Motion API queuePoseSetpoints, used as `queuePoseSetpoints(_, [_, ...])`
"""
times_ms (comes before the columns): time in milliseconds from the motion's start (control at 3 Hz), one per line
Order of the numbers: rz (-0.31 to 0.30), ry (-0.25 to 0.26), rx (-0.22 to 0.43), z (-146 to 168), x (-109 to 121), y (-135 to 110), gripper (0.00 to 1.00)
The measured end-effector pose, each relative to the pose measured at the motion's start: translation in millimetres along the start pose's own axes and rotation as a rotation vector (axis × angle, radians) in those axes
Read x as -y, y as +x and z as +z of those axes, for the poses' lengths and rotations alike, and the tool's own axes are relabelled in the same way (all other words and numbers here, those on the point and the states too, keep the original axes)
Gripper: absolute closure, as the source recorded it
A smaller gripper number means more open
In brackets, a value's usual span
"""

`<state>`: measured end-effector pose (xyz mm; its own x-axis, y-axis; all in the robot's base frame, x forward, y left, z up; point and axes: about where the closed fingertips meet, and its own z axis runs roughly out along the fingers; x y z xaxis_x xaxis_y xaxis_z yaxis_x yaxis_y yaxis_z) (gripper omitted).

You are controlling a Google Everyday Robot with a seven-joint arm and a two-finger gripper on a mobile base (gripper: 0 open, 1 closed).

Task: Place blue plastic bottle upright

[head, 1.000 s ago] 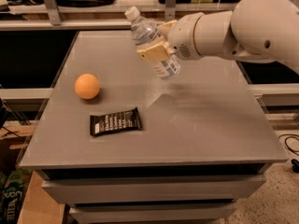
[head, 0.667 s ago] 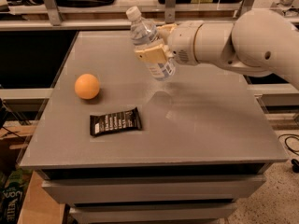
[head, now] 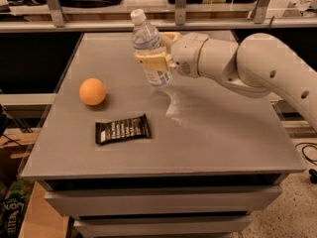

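While gripper fingers pinch blue plastic bottle over far tabletop, bottle now tilts less

Matt tool above smooth table grips glossy plastic bottle.

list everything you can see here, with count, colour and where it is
blue plastic bottle: one, clear with white cap and pale blue label, tilted, held over the far middle of the table
ball: one, orange, left side of the table
snack wrapper: one, black, lying flat near the front left, in front of the ball
table: one, grey, fills the middle of the view
arm: one, white, reaching in from the right
gripper: one, beige fingers, shut on the blue plastic bottle above the table
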<state>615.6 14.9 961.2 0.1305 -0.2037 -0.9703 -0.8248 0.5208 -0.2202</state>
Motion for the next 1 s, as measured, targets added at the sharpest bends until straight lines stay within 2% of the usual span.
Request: queuePoseSetpoints(1000, [0.075,-0.003,0.102,8.7,-3.6,11.9,1.0])
